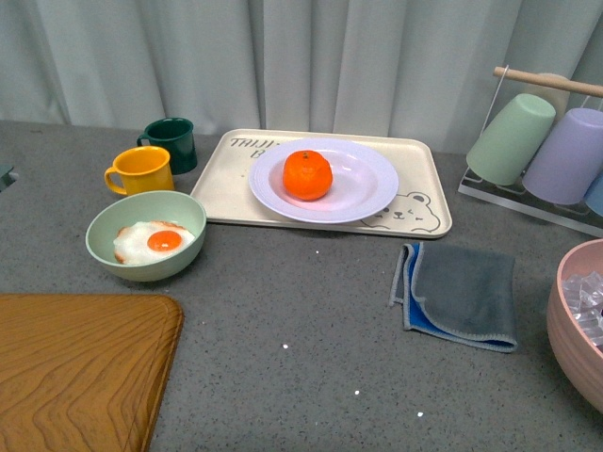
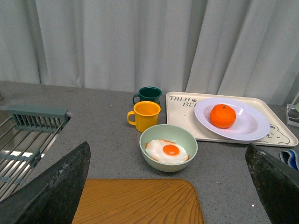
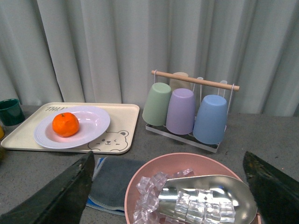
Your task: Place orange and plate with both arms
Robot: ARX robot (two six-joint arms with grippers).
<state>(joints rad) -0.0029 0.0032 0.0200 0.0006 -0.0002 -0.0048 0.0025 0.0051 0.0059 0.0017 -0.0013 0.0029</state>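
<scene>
The orange (image 1: 307,174) sits inside the white plate (image 1: 367,193), which rests on the cream bear tray (image 1: 419,212) at the back middle of the table. Both also show in the left wrist view, orange (image 2: 222,115) on plate (image 2: 250,126), and in the right wrist view, orange (image 3: 65,124) on plate (image 3: 93,121). Neither arm shows in the front view. My left gripper (image 2: 170,186) is open and empty above the wooden board, well short of the tray. My right gripper (image 3: 170,186) is open and empty above the pink bowl of ice.
A pale green bowl with a fried egg (image 1: 146,235), a yellow mug (image 1: 141,169) and a dark green mug (image 1: 171,143) stand left of the tray. A wooden board (image 1: 75,367) lies front left, a grey cloth (image 1: 462,292) right of centre, a pink ice bowl (image 1: 579,320) and a cup rack (image 1: 546,151) at the right.
</scene>
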